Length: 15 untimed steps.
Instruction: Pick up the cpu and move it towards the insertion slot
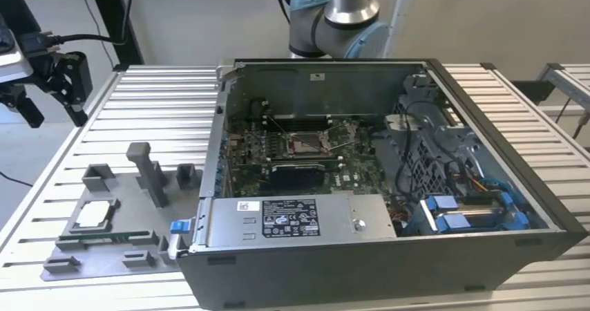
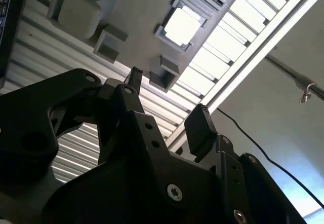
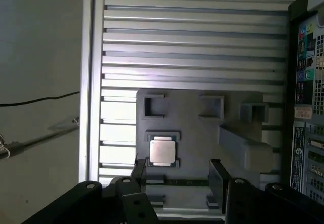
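Jaws spread, empty, well clear of cpu [image 3: 162, 151] lying flat, silver face up.

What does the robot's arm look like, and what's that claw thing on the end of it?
The robot arm is a shiny silver-grey tube with rounded joints capped in pale blue-grey. Its matte black tool is chunky and angular, with two flat, blocky fingers, small round holes and silver screw heads. A thin black cable runs beside it in the exterior view.
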Motion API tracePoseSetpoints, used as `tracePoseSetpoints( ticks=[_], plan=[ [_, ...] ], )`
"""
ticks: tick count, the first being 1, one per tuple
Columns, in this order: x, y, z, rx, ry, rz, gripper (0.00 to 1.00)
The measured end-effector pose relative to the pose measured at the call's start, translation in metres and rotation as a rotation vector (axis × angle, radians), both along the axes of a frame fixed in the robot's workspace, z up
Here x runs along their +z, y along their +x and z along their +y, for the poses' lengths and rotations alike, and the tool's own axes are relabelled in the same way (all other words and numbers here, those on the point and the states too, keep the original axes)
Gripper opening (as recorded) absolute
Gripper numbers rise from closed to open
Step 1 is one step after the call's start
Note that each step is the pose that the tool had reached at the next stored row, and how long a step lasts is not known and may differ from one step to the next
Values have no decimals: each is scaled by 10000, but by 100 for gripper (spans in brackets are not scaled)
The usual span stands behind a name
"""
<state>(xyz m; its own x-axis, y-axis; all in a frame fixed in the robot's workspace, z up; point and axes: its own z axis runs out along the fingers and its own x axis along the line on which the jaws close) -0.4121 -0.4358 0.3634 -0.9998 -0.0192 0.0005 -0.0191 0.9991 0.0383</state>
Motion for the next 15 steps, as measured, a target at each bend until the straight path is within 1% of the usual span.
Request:
tracePoseSetpoints(
  ticks=[5,8,12,15],
  plan=[
    [-1,0,0,0,1,-1,100],
    [-14,-1,0,0,1,-2,100],
    [-60,-2,0,0,0,-1,100],
    [-109,-7,0,0,0,-1,100]
  ],
)
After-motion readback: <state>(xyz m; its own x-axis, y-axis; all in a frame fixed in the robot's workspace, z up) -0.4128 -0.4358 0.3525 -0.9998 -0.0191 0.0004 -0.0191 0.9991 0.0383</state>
